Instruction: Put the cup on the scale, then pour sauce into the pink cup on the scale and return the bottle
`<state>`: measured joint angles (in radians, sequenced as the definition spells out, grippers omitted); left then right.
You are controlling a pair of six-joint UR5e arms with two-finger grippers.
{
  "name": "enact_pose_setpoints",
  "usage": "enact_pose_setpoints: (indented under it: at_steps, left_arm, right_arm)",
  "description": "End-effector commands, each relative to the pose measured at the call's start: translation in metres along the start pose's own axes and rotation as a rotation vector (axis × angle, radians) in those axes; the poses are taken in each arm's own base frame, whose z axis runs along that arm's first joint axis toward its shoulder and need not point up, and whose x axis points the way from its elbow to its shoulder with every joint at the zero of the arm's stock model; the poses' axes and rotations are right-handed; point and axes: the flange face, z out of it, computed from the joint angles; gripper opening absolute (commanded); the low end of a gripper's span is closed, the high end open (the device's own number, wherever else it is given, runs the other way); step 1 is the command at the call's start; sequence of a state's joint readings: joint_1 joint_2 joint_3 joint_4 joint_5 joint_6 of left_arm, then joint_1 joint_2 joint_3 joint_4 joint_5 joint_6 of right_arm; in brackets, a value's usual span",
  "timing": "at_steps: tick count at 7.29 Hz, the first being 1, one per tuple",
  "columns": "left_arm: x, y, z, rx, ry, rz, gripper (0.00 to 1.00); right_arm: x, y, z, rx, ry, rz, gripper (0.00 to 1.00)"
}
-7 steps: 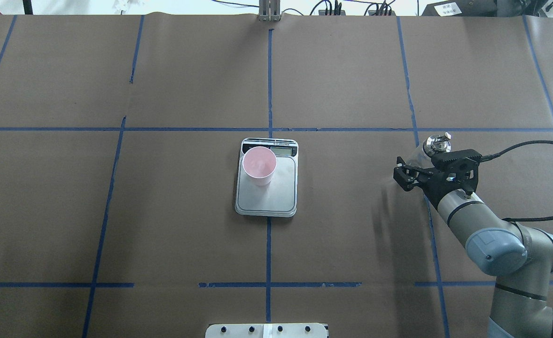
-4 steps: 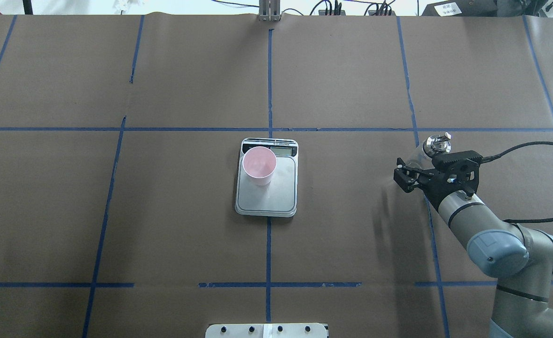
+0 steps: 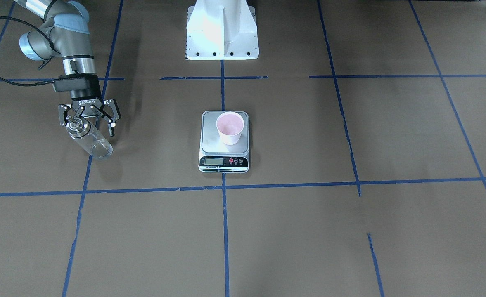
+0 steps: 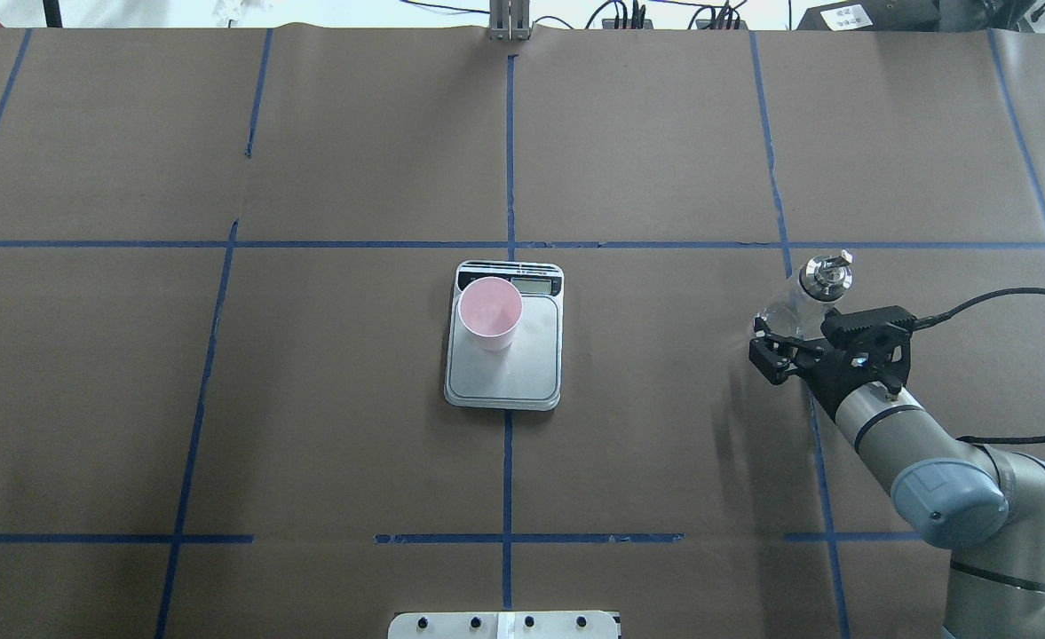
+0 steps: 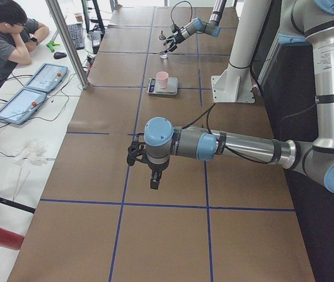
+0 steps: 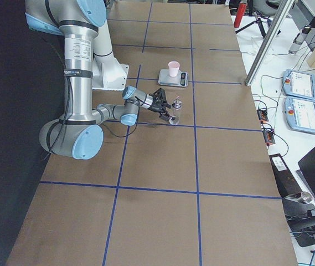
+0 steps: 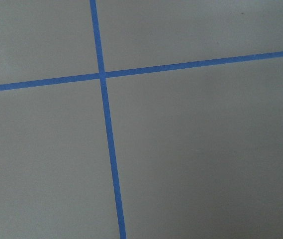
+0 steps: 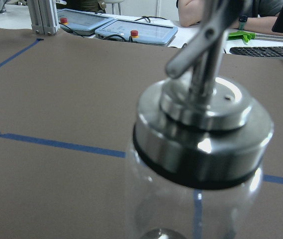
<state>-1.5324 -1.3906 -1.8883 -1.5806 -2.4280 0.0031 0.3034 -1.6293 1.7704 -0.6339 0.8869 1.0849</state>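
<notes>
The right arm reaches low and forward over the brown paper-covered desk (image 4: pixel 309 399), its wrist sloping down so that the right gripper (image 3: pixel 86 126) points away from the robot's base. Its black fingers (image 3: pixel 111 123) are spread wide apart and grip nothing.

The clear glass cylindrical bottle with a silver metal collar and small spout (image 4: pixel 824 275) stands upright on a blue tape line just ahead of them. The front-facing view sets the collar in the gap between the fingers. The overhead view shows the bottle beyond the fingertips, so how far it sits within their span cannot be told. The right wrist camera sees the bottle's collar, spout and upper glass, close and in front of the desk, with no finger in sight.

Near the desk's middle, well apart from the bottle, the small pale pink paper cup (image 4: pixel 490 311) stands upright on the flat silver scale (image 4: pixel 504 373), near the middle of the platform.

Only the left-end view shows the left arm, stretched out flat over the desk. The left gripper (image 5: pixel 132 154) is spread open. Its wrist camera sees bare paper and crossing tape.
</notes>
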Motion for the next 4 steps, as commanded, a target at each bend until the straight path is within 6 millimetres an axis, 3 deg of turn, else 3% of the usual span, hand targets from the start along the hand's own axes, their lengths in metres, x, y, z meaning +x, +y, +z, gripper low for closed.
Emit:
enact_pose_setpoints:
  at_steps: [1,4]
  left_arm:
    - [0.000,0.000,0.000,0.000,-0.001,0.000,1.00]
    - [0.000,0.000,0.000,-0.001,0.000,-0.001,1.00]
  right_arm:
    - [0.006,0.013,-0.012,0.004,-0.027,0.002,1.00]
    - [0.078,0.030,-0.041,-0.005,-0.066,-0.004,1.00]
